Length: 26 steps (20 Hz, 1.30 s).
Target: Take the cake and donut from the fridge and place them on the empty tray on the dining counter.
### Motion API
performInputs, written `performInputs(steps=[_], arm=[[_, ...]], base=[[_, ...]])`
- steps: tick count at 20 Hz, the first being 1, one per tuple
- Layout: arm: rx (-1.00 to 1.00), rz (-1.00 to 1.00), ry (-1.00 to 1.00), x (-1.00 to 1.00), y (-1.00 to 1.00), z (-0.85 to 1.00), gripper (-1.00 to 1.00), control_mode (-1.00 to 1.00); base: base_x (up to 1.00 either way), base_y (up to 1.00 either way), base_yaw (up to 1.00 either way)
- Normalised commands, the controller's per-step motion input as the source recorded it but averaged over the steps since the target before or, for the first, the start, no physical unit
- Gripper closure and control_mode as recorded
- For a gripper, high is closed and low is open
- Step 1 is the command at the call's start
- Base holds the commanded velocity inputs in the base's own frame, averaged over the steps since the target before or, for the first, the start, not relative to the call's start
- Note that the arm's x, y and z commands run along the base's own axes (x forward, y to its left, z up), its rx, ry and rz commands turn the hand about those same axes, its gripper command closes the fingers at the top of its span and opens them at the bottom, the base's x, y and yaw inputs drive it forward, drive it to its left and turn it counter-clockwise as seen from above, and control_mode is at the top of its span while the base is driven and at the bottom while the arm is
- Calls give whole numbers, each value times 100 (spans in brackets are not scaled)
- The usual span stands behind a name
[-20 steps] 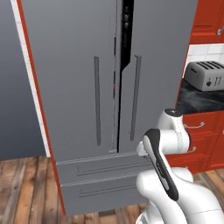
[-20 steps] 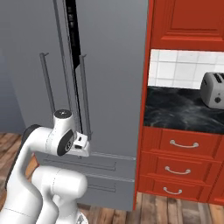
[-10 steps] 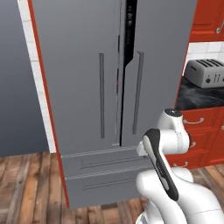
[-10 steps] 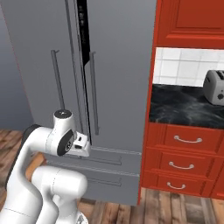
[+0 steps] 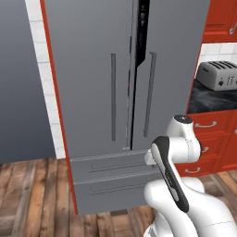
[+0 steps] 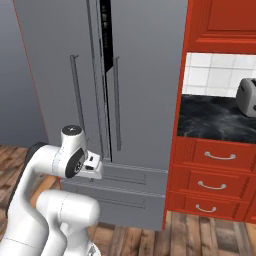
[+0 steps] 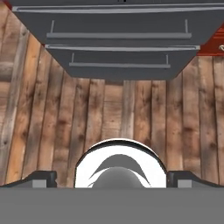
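The tall grey fridge (image 5: 92, 69) (image 6: 145, 75) stands straight ahead, both doors closed or nearly so, with a thin dark strip along the seam between its long handles. Its two lower drawers (image 7: 118, 39) show at the top of the hand view. The cake and donut are hidden. The tray and dining counter are out of view. My arm is folded close to the base, hand turned down at the wooden floor. The gripper (image 7: 113, 179) (image 6: 94, 168) is open and empty, its dark fingertips (image 7: 41, 177) far apart, hanging a little in front of the drawers.
Red cabinets with handled drawers (image 6: 215, 185) stand right of the fridge under a black marble worktop (image 6: 215, 120) carrying a silver toaster (image 5: 217, 74). A grey wall (image 5: 18, 92) lies to the left. Wooden floor (image 7: 109, 118) spreads below the hand.
The whole picture has slid right in both base views, so the base has driven, not the things. The arm keeps its folded pose and the jaws stay wide.
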Motion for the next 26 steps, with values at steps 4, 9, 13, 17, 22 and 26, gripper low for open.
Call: performInputs(steps=[4, 9, 13, 17, 22, 26], arm=[[0, 0, 0, 0, 0, 0, -100, 100], [0, 0, -16, 2, 31, 1, -100, -100], [0, 0, -14, 13, 36, 15, -100, -100], [-1, 0, -9, 28, 20, 13, -100, -100], [0, 0, -16, 41, 1, 18, -100, -100], [0, 0, -16, 31, 24, 46, -100, -100]], base=[[-20, 31, 0], [0, 0, 0], [0, 0, 0], [0, 0, 0], [0, 0, 0], [0, 0, 0]])
